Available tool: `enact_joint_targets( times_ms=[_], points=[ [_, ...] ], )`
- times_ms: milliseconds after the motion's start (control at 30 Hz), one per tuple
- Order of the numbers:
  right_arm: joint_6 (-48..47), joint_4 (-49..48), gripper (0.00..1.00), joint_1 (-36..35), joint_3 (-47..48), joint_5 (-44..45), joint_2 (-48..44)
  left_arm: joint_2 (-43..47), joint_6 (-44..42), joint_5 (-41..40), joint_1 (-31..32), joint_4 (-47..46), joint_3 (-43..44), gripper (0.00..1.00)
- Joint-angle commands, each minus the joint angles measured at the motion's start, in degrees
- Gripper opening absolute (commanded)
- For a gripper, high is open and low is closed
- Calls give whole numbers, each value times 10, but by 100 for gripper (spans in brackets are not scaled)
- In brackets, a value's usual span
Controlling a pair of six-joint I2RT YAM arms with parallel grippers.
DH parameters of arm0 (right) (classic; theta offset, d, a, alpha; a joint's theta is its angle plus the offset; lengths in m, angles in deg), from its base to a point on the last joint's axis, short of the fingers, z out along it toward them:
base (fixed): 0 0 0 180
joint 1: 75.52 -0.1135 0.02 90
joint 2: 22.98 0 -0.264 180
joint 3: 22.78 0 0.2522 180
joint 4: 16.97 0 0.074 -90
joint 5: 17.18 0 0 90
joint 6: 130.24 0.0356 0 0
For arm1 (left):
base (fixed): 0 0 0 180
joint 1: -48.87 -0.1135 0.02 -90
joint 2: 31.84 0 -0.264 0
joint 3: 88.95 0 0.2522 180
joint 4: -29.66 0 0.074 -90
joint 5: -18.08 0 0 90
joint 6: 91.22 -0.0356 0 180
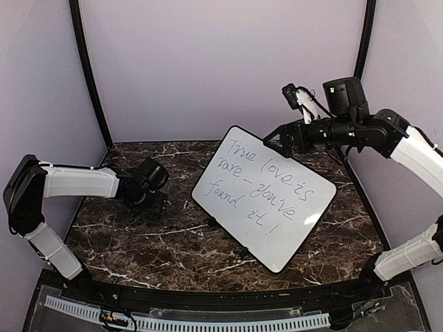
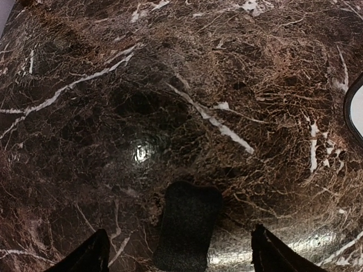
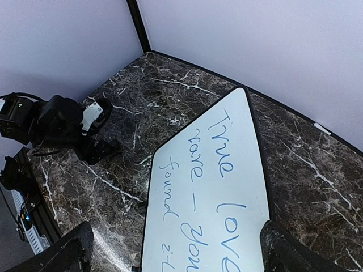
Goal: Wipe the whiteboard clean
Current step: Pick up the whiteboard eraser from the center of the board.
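Your whiteboard lies on the marble table, right of centre and turned on the diagonal, one rounded corner pointing to the back wall and the opposite one toward the arm bases. It is covered in blue-grey handwriting that reads "True love is rare – you've found it!", none of it wiped. Your right gripper hangs above the far corner of the board, clear of its surface. In the right wrist view its two fingers are spread wide with nothing between them, and the written face fills the space below. Your left gripper is low over bare marble to the left of the board and apart from it; only a sliver of the board's black rim shows at the right edge of the left wrist view. Its fingers are also spread and hold nothing. Between them a dark rounded shape sits against the marble; you cannot tell from this view what it is.
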Motion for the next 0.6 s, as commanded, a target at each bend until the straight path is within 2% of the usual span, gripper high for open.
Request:
enact_joint_targets(
  times_ms=[0,467,567],
  points=[
    [4,-30,99,-7,-8,-4,-17,-22,-8,1,-9,-11,-4,83],
    [-7,-28,99,-7,-24,3,-38,-68,-7,43,-19,-46,-5,55],
    [-8,-26,99,-7,-23,4,-39,-71,-5,51,-20,-47,-7,54]
  ],
)
